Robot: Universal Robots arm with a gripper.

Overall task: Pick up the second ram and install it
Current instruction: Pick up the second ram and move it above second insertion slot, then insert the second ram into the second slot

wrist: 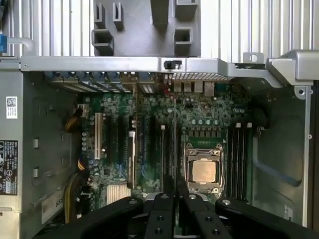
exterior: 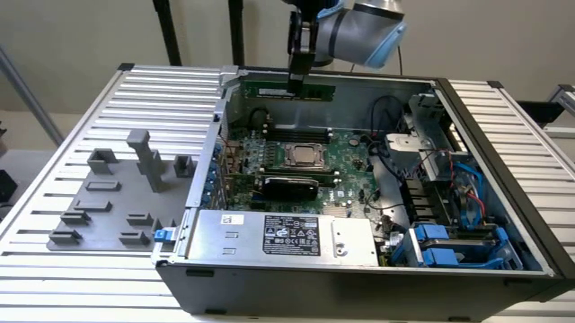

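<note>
The second ram (exterior: 289,91) is a long thin green stick that hangs level above the far end of the open computer case (exterior: 359,269). My gripper (exterior: 297,79) is shut on its middle from above. Below it lies the green motherboard (exterior: 346,151) with the silver processor (exterior: 306,156) at its centre. In the wrist view the black fingers (wrist: 162,211) point down at the board. The stick shows edge-on as a thin dark line (wrist: 175,164) between the processor (wrist: 203,172) and a bank of long memory slots (wrist: 162,159). More slots (wrist: 237,159) run along the processor's other side.
A grey fixture plate (exterior: 117,202) with upright blocks lies on the ribbed table at the exterior view's left, and it also appears in the wrist view (wrist: 144,25). The case holds a power supply (exterior: 279,235), loose cables (exterior: 386,108) and blue drive bays (exterior: 449,245).
</note>
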